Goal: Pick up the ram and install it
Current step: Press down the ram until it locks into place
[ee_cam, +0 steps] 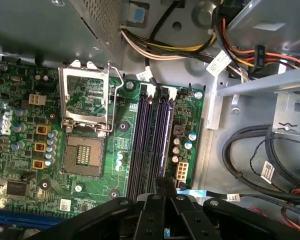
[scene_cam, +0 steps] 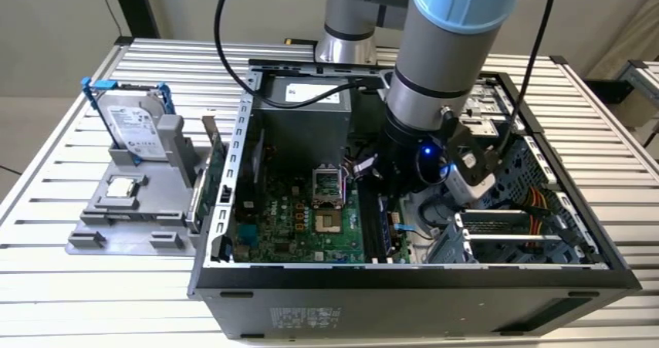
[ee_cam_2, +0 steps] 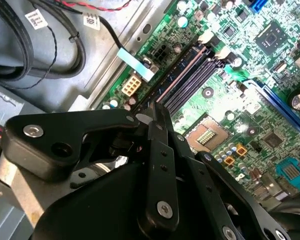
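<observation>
Gripper (ee_cam: 162, 187) fingers look pressed together over the black memory slots (ee_cam: 152, 140) directly below; I see a thin edge beneath them, probably the ram (ee_cam_2: 157, 107).

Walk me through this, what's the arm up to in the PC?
The arm's gripper is down inside the open PC case, poised right over the black memory slots next to the processor socket. The ram looks to be in a slot, not in its grip. The hard drive stands in the grey holder outside the case.
</observation>
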